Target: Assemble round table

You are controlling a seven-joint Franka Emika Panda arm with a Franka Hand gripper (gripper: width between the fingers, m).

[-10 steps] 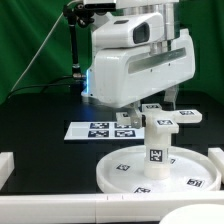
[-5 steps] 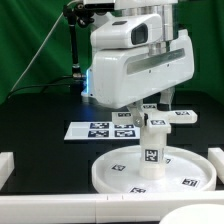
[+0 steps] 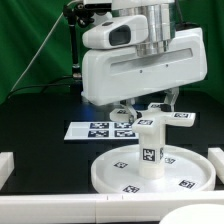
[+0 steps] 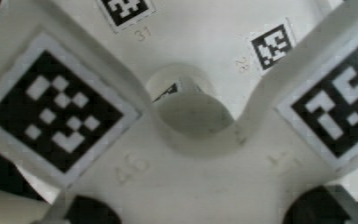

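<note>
The large rimmed round disc (image 3: 185, 165) lies flat on the black table. The short thick cylinder leg (image 3: 150, 152) stands upright at its middle. The cross-shaped foot piece (image 3: 168, 115) sits on top of the leg. My gripper (image 3: 146, 112) hangs under the big white arm housing, right at the foot piece. The wrist view is filled by the foot piece (image 4: 194, 160), with its tagged arms and the leg below between two of them. The centre of the cross is between my dark fingertips (image 4: 82, 211), and the gripper (image 4: 202, 214) looks shut on it.
The marker board (image 3: 98, 129) lies flat behind the disc toward the exterior view's left. White blocks (image 3: 4, 165) stand at the table's side edges, and a white rail (image 3: 60, 208) runs along the front. Cables hang behind the arm.
The arm housing has turned a little. The leg, the foot piece and the disc have shifted slightly toward the exterior view's left.
</note>
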